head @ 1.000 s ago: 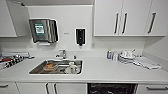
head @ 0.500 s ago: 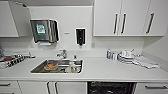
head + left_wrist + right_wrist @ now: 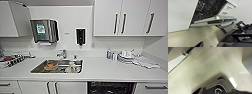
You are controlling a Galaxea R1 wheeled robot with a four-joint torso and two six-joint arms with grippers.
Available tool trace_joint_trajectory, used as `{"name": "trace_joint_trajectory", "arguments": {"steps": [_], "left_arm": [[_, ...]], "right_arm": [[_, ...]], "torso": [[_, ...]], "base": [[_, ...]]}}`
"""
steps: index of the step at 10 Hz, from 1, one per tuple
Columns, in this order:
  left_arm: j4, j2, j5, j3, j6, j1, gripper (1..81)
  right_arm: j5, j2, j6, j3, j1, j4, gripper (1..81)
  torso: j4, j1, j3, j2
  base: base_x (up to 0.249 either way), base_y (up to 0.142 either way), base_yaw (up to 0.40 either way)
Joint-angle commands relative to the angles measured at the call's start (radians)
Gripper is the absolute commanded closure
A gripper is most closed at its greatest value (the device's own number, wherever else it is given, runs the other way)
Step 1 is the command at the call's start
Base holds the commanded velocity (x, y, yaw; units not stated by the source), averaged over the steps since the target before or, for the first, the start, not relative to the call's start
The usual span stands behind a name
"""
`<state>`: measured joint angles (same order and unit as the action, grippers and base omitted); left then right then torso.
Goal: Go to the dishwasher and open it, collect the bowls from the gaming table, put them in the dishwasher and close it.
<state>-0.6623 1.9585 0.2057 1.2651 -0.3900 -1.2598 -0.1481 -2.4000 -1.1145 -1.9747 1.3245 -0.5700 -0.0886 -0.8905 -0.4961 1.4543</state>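
Half-lowered, the dishwasher (image 3: pixel 215 20) door shows dark racks under the counter (image 3: pixel 105 70).

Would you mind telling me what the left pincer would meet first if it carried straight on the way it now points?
Probably the open dishwasher door, which hangs partly lowered ahead of the wrist camera, with the dark rack interior behind it. Depth is unclear, so this is a judgement.

A stainless-steel sink (image 3: pixel 58 66) holding dishes sits in the white counter (image 3: pixel 105 71); stacked white plates (image 3: pixel 125 58) rest near the corner.
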Motion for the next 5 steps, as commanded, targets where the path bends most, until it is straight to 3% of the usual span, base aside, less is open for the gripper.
{"name": "trace_joint_trajectory", "arguments": {"steps": [1, 3, 5], "left_arm": [[0.013, 0.149, 0.008, 0.284, -0.047, -0.06, 1.0], [0.013, 0.238, 0.007, 0.424, -0.085, -0.108, 1.0], [0.016, 0.325, 0.003, 0.538, -0.113, -0.151, 1.0]], "right_arm": [[-0.001, -0.049, 0.002, -0.085, -0.017, -0.246, 1.0], [0.018, -0.086, 0.001, -0.117, 0.023, -0.378, 1.0], [0.051, -0.139, 0.001, -0.203, 0.057, -0.453, 1.0]], "torso": [[0.0, 0.0, 0.0, 0.0], [0.0, 0.0, 0.0, 0.0], [0.0, 0.0, 0.0, 0.0]], "base": [[0.0, 0.0, 0.0], [0.0, 0.0, 0.0], [0.0, 0.0, 0.0]]}}
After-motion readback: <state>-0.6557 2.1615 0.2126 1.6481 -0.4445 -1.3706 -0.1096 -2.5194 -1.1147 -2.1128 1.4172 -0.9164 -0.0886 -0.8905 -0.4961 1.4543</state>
